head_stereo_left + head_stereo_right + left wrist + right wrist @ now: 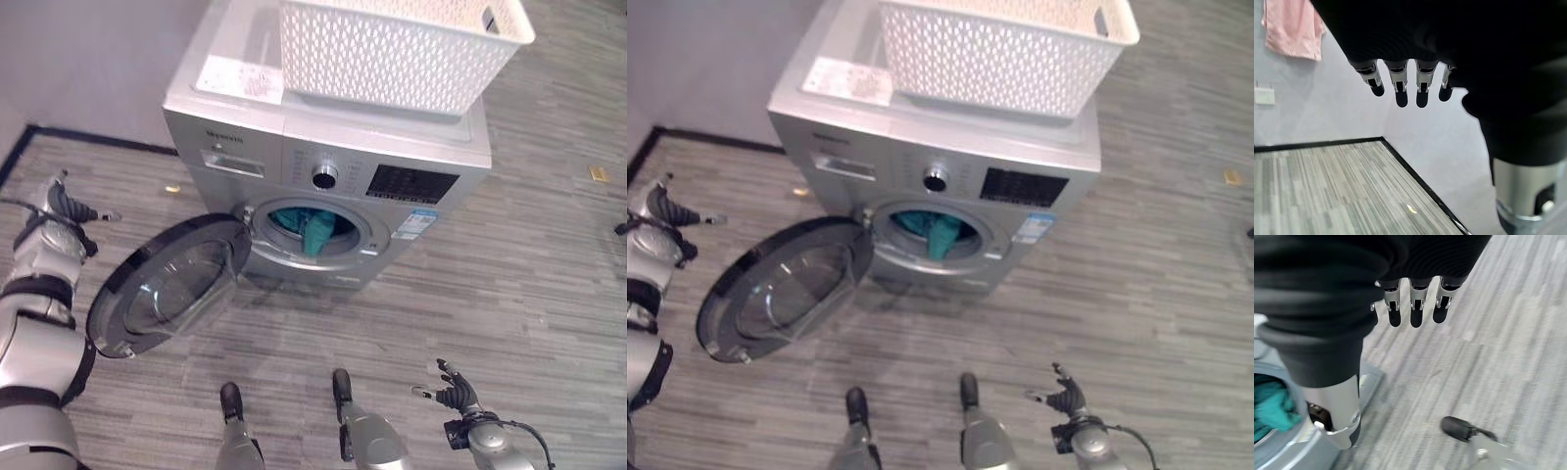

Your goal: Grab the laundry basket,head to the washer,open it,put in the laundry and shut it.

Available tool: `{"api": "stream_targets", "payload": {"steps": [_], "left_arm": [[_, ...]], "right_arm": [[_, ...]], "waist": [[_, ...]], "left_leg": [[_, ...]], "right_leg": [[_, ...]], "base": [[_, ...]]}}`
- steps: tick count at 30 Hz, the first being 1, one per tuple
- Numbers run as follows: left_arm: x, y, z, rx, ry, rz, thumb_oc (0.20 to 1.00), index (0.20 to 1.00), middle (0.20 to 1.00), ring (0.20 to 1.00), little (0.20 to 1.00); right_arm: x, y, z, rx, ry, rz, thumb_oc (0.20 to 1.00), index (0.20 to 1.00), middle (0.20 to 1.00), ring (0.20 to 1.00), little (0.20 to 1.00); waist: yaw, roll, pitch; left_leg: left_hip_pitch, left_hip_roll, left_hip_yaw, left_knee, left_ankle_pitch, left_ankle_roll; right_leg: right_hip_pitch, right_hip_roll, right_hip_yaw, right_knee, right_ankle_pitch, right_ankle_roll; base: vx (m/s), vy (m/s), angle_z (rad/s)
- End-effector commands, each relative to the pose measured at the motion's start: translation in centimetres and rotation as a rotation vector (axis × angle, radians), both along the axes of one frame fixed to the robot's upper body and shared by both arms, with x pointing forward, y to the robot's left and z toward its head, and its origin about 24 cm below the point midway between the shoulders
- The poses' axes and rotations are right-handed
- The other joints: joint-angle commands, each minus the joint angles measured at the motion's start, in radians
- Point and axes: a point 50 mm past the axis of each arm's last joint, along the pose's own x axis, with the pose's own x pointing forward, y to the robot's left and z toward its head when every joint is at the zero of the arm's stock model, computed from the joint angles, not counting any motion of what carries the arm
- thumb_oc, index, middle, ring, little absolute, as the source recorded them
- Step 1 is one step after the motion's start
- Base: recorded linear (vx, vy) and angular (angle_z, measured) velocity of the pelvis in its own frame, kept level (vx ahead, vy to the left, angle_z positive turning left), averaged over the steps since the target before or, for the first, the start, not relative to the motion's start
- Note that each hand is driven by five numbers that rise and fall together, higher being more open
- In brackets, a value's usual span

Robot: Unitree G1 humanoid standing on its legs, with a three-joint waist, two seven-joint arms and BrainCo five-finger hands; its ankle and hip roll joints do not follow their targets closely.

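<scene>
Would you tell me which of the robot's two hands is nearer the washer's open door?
The left hand: it hangs beside the swung-open round door, on the washer's left, while the right hand hangs farther off, over bare floor.

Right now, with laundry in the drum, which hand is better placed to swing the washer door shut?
Probably the left hand: it hangs open beside the door, which swings out to that side. The right hand is low, farther from the door.

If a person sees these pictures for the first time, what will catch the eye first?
The silver front-loading washer stands in the middle, its round glass door swung wide open to the robot's left. Teal laundry sits in the drum opening, and a white perforated plastic basket rests on the washer's top. Both hands hang free: left hand beside the door, right hand low.
</scene>
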Motion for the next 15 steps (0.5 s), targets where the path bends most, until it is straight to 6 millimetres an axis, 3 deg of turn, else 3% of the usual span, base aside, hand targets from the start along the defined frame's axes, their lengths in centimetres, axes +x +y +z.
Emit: {"api": "stream_targets", "payload": {"steps": [1,6,11,15], "left_arm": [[-1.1,2.0,3.2,-0.048,-0.066,0.055,1.0,1.0,1.0,1.0,1.0],[-1.6,2.7,4.2,0.051,0.015,0.085,1.0,1.0,1.0,1.0,1.0],[-4.3,5.6,3.9,0.187,0.179,0.208,1.0,1.0,1.0,1.0,1.0],[-5.1,6.3,3.1,0.182,0.219,0.234,1.0,1.0,1.0,1.0,1.0]], "right_arm": [[1.8,0.2,1.6,0.053,-0.114,-0.005,1.0,1.0,1.0,1.0,1.0],[2.0,0.3,1.8,0.069,-0.122,0.009,1.0,1.0,1.0,1.0,1.0],[3.0,0.6,3.8,0.094,-0.217,0.068,1.0,1.0,1.0,1.0,1.0],[2.8,0.3,4.3,0.098,-0.237,0.059,1.0,1.0,1.0,1.0,1.0]], "waist": [[0.027,-0.048,0.001],[0.025,-0.058,0.01],[0.02,-0.097,0.033],[0.018,-0.11,0.04]], "left_leg": [[0.111,0.09,-0.026,0.118,-0.223,-0.023],[0.091,0.095,-0.033,0.132,-0.223,-0.022],[0.069,0.114,-0.034,0.148,-0.227,-0.026],[0.057,0.125,-0.035,0.145,-0.218,-0.032]], "right_leg": [[-0.11,-0.142,0.037,0.129,-0.063,0.1],[-0.119,-0.138,0.034,0.128,-0.06,0.096],[-0.145,-0.116,0.042,0.133,-0.055,0.095],[-0.155,-0.109,0.041,0.128,-0.049,0.097]], "base": [[0.0,-0.038,0.0],[0.01,-0.026,0.05],[0.0,-0.052,-0.03],[0.0,-0.024,-0.02]]}}
